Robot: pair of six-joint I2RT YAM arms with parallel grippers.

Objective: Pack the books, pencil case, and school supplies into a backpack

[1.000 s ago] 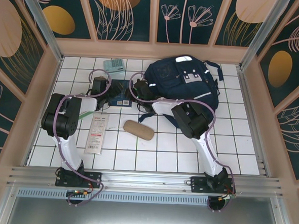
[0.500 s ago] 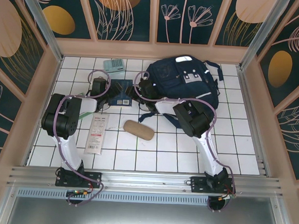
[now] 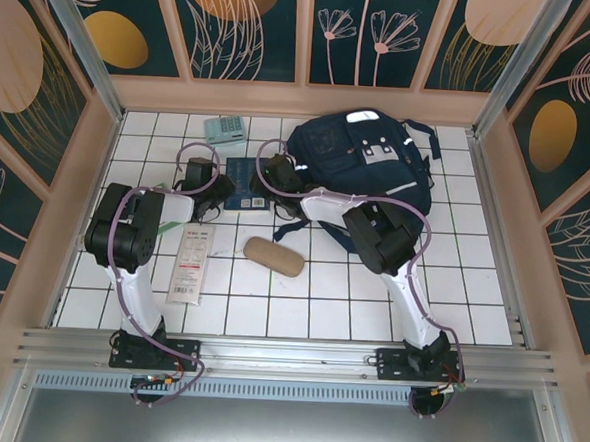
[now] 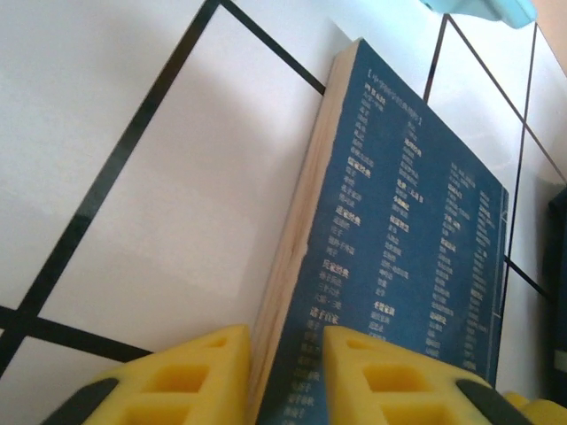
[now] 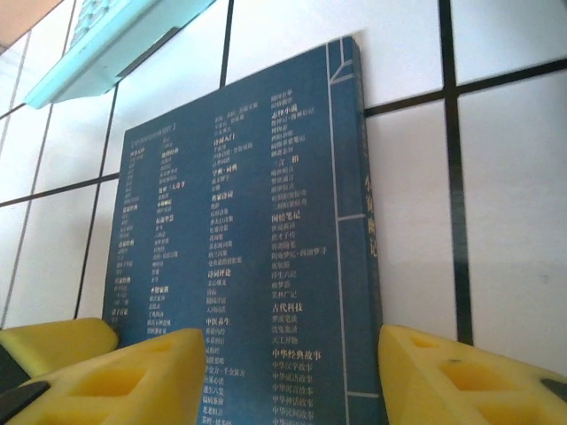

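Having closed within the last second, the left tool (image 4: 283, 341) now clenches the blue book (image 4: 399, 266) by its page edge on the desk (image 4: 159, 177), the right tool (image 5: 292, 354) released astride its spine, likely readying a lift toward the backpack (image 3: 369, 155) just beyond the right tool.

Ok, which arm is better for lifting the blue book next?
Probably left. The left end effector pinches the blue book by its page edge. The right end effector is open wide over the cover.
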